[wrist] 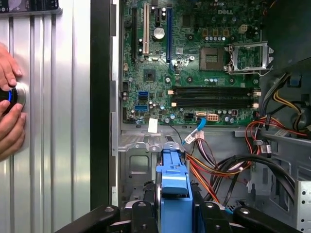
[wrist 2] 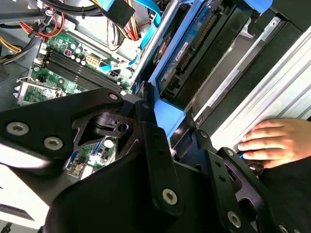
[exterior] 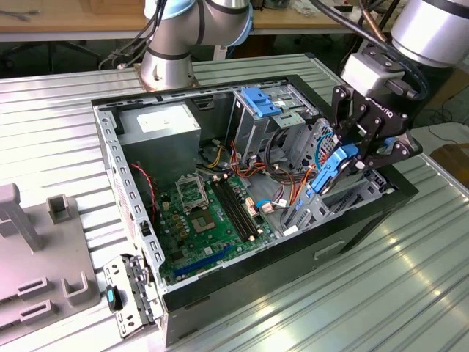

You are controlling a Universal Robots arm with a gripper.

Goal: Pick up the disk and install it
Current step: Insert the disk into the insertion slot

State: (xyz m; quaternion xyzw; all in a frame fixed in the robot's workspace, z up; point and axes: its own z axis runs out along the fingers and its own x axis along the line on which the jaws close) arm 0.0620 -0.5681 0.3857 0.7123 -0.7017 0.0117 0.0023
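Jaws of the gripper clamp narrowly on the disk over the case; linkages hide its face.

The disk shows bright blue rails against the black end effector; the motherboard is green with black slots. The counter is silver, ribbed in parallel lines; the cables run red, orange and black.
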